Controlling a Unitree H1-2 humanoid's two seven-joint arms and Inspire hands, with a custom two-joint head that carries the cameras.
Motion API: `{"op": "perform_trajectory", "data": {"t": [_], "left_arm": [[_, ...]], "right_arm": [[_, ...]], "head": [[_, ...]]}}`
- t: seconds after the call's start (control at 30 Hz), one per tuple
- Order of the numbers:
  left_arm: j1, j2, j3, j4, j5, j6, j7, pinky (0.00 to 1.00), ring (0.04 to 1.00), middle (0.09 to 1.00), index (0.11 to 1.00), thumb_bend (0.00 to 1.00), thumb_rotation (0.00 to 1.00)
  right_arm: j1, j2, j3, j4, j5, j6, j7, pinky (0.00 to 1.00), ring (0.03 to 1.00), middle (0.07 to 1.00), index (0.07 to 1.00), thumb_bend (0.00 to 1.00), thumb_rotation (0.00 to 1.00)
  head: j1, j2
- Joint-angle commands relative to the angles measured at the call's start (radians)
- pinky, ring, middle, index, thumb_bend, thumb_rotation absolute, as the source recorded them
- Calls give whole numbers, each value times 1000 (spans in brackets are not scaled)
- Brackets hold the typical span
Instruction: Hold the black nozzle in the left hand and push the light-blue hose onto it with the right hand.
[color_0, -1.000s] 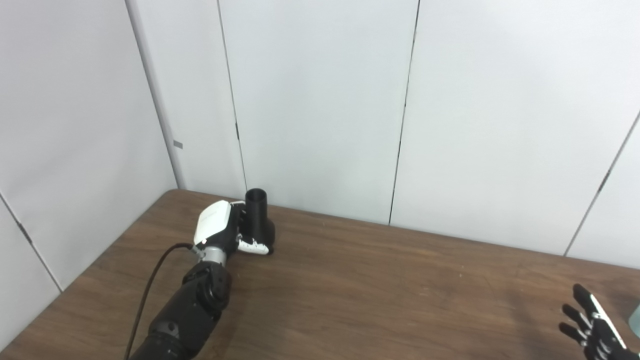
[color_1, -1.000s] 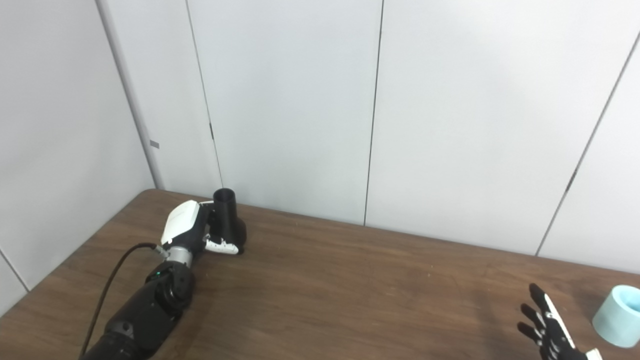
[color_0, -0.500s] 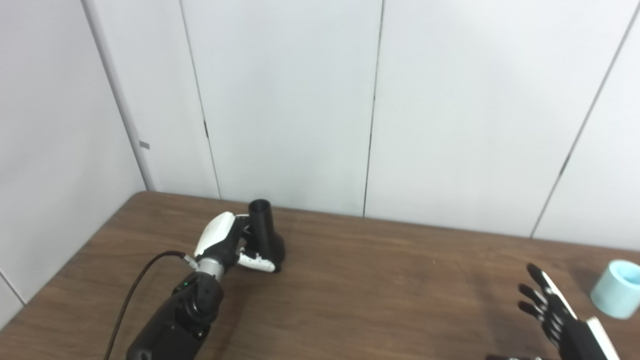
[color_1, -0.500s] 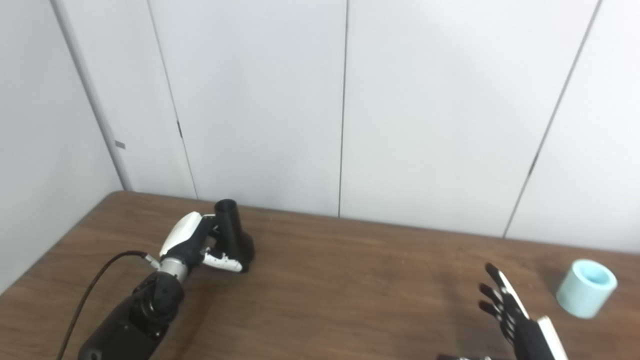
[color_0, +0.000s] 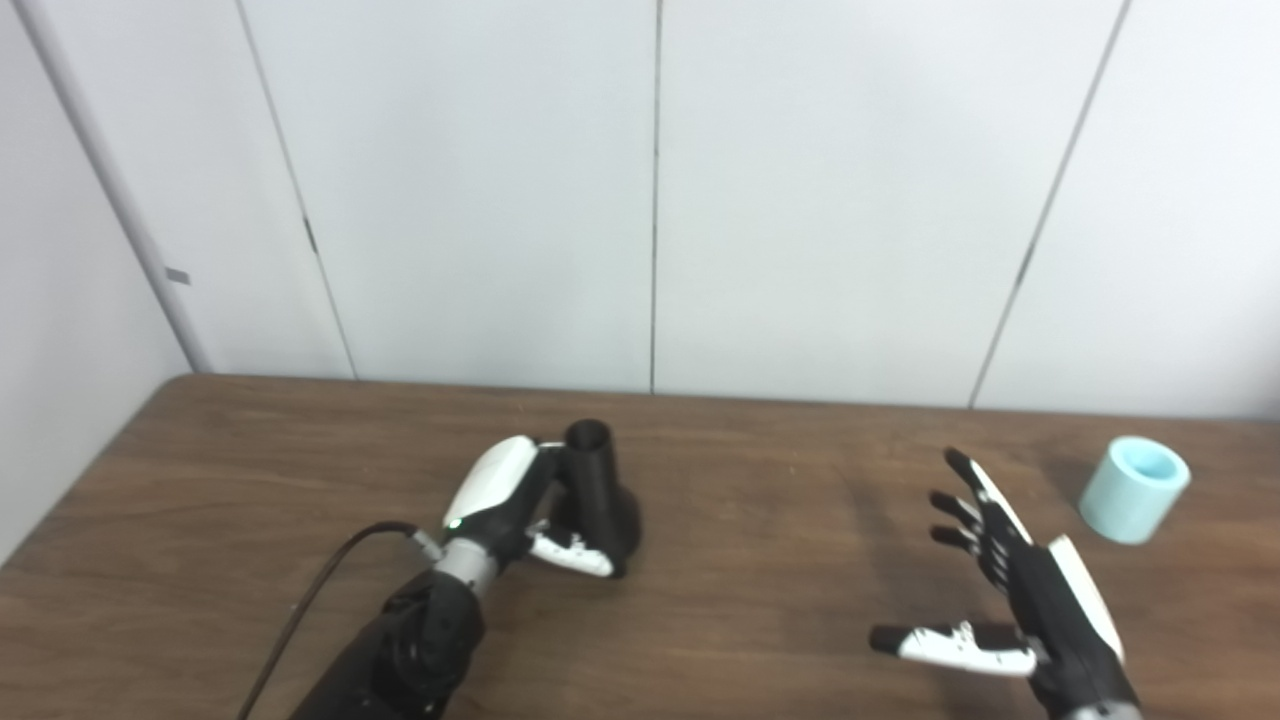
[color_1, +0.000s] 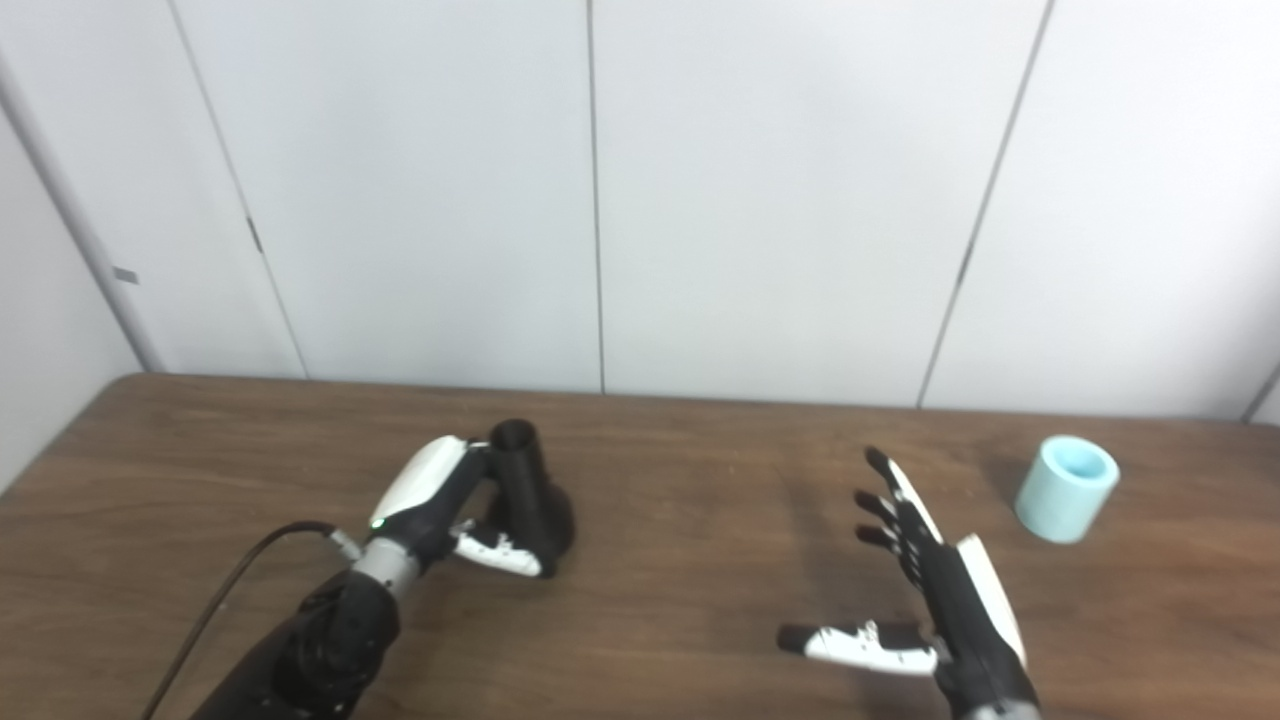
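Right hand (color_0: 1020, 590) advanced, wrist cut off

Left robot hand (color_1: 440, 505) grips upright black nozzle (color_1: 525, 480) on desk (color_1: 680, 600); right robot hand (color_1: 925, 590) spread, apart from light-blue hose (color_1: 1065, 488).

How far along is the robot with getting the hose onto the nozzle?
Done: the left hand grips the black nozzle, upright on the table. In hand: the right hand is open and empty. Left: grasp the light-blue hose, standing apart to its right, and push it on.
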Motion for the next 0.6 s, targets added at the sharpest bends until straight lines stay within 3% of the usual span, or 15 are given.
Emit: {"op": "perform_trajectory", "data": {"t": [0.0, 0.27, 0.57], "left_arm": [[9, -55, -65, 21, -11, -38, -94, 1000, 651, 479, 492, 526, 0], [-15, -114, -139, 64, 77, -56, -80, 1000, 648, 485, 488, 525, 0], [-36, -184, -161, 194, 111, -119, -37, 1000, 649, 488, 487, 525, 0]], "right_arm": [[-27, 3, -2, -22, -4, -44, -17, 801, 899, 995, 973, 793, 204], [-30, 12, -3, -17, -11, -49, -20, 796, 902, 993, 973, 793, 212], [-23, -18, -38, -60, 11, -29, -9, 781, 889, 985, 972, 798, 251]], "head": [[-6, 3], [-45, 12], [-98, 0]]}}
